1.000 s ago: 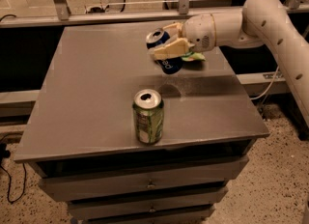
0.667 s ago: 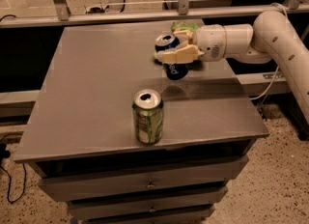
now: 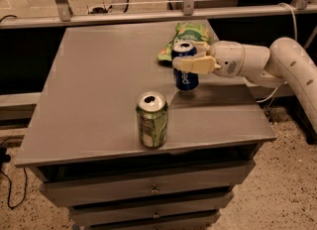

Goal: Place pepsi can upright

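Two cans: the pepsi can (image 3: 186, 79) stands upright just behind-right of the green can (image 3: 152, 120), with the gripper (image 3: 185, 64) closed round its upper half. Probably light, dentable and slick, so hold mid-body, squeeze gently.

A dark blue aluminium pepsi can (image 3: 185, 78) was held upright, clasped by the cream two-finger gripper (image 3: 185, 58), at the right rear of the grey metal table (image 3: 89, 75); a green-and-silver drink can (image 3: 152, 120) stood nearer the front edge, apart.

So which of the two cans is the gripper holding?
The dark blue pepsi can, in the gripper at back right; the green can stands free near the front.
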